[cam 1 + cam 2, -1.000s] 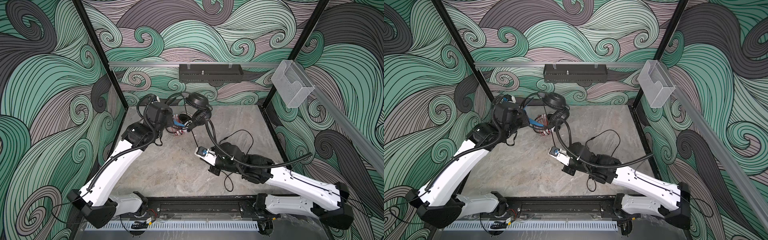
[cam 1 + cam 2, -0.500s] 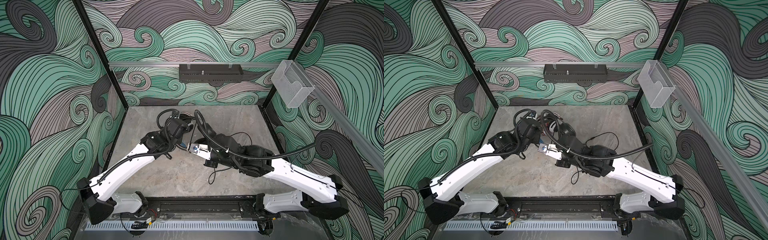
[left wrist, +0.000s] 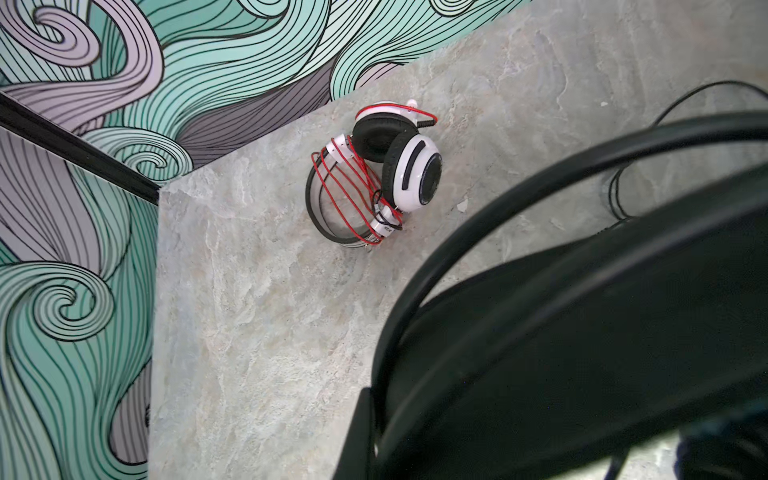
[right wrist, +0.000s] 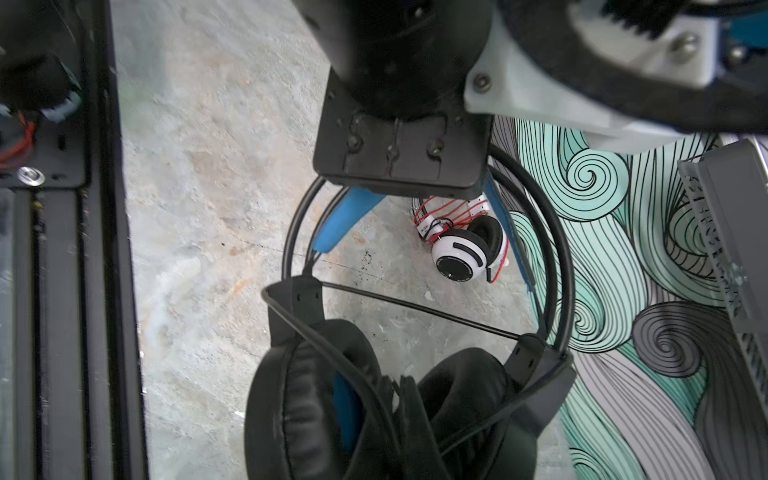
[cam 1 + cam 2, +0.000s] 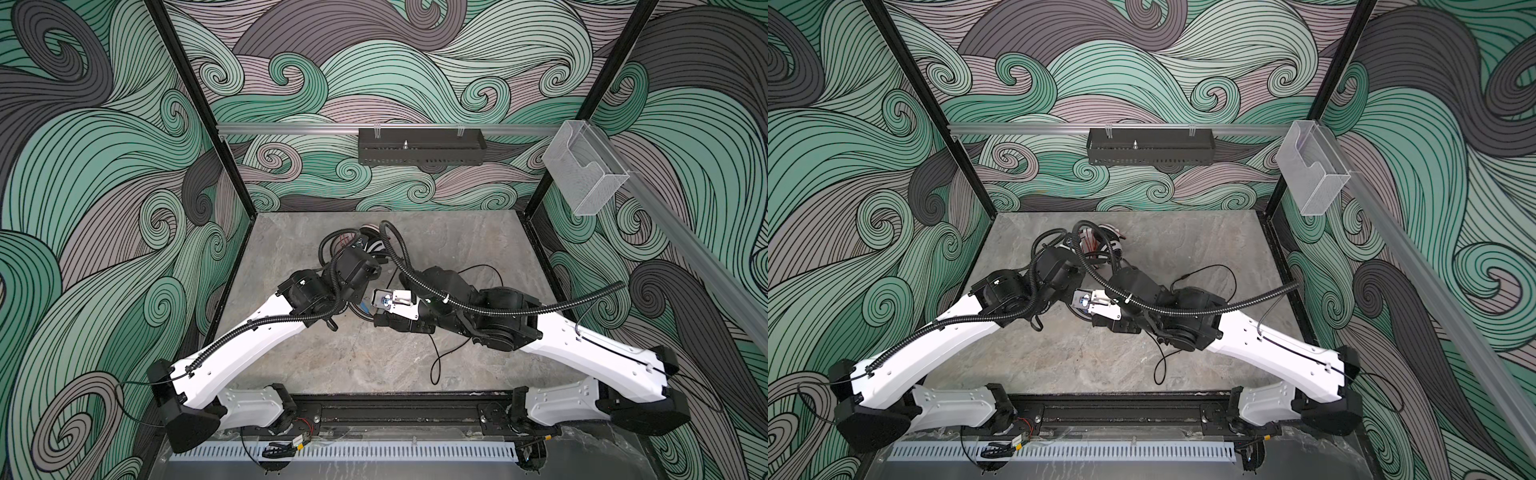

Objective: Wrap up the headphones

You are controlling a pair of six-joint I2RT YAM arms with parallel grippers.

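The white headphones [image 3: 409, 174] lie at the back of the table with their red cord [image 3: 345, 195] wound round the headband, also seen in both top views [image 5: 374, 241] [image 5: 1098, 239]. The black headphones [image 4: 374, 407] hang between my two grippers at mid-table; from above only a blue strip [image 5: 365, 309] shows under the arms. My left gripper [image 5: 359, 297] [image 3: 370, 440] is shut on their headband [image 4: 552, 257]. My right gripper [image 5: 376, 320] [image 4: 405, 390] is shut between the two ear cups, on the black cord [image 4: 324, 345] as far as I can see.
The loose end of the black cord [image 5: 436, 365] loops over the table under and behind the right arm. A black tray [image 5: 419, 151] hangs on the back wall and a clear holder [image 5: 586, 174] on the right rail. The front rail [image 5: 395, 411] carries both arm bases.
The left arm has brought the black headphones down and forward from the back of the table. The right gripper has risen a little.
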